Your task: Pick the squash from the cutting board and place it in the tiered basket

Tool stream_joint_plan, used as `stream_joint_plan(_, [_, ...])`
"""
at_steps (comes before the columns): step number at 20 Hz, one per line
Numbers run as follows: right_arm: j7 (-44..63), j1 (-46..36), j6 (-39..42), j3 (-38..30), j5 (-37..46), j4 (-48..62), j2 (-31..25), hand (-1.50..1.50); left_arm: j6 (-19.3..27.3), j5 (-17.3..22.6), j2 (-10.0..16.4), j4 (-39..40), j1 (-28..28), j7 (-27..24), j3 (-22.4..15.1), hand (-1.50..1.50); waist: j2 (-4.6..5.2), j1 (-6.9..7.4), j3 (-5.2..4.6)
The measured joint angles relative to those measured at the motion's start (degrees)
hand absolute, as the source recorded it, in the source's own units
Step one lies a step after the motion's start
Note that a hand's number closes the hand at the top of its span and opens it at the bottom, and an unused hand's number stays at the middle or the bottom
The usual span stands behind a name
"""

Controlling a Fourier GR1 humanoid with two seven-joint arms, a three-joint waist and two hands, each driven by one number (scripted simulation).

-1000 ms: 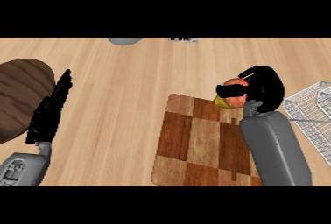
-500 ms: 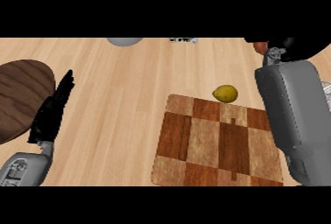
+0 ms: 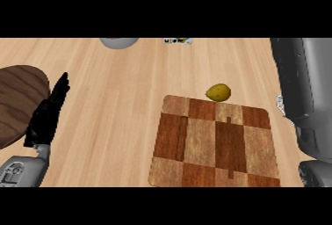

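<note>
**A:** Where's the squash [image 3: 218,92]?

**B:** Carried out of sight by the right hand, and I can't tell if it's still held. The yellow fruit is another thing, at the far edge of the cutting board [image 3: 214,145], about midway along it and touching it. I can't tell whether it sits on the wood or just off it. It looks slightly oval.

**A:** Which arm is nearer?

**B:** The right. The right forearm [image 3: 301,88] runs along the board's right edge and on past its far edge, so the yellow fruit lies to its left. The right hand is out of sight, and I can't tell if it's released or clenched.

**A:** And the other?

**B:** The left hand [image 3: 48,112] rests well off the board's left side, fingers straight, holding nothing.

**A:** The tiered basket?

**B:** I can't make it out, because the forearm covers that side. I'd say the right hand must take the squash to the basket.
</note>
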Motion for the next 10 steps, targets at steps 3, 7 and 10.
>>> stream_joint_plan(3, [-1.60,-1.44,0.12,-2.62,-0.59,2.09,-1.36,1.50,0.04,-0.27,-0.61,0.73,0.24,-0.79,0.30,0.00,0.01,-0.36,0.01])
stream_joint_plan(7, [-3.51,-1.22,1.60,-4.19,-0.58,4.10,-3.50,1.50,-0.36,-0.49,-0.66,0.44,0.72,-0.71,0.93,0.00,-0.07,-0.73,0.02])
stream_joint_plan(10, [-4.63,-0.04,3.11,-4.66,0.82,5.89,-6.08,1.50,-0.68,-0.45,-0.29,-0.87,1.34,-0.21,1.45,0.00,-0.11,-0.84,0.03])
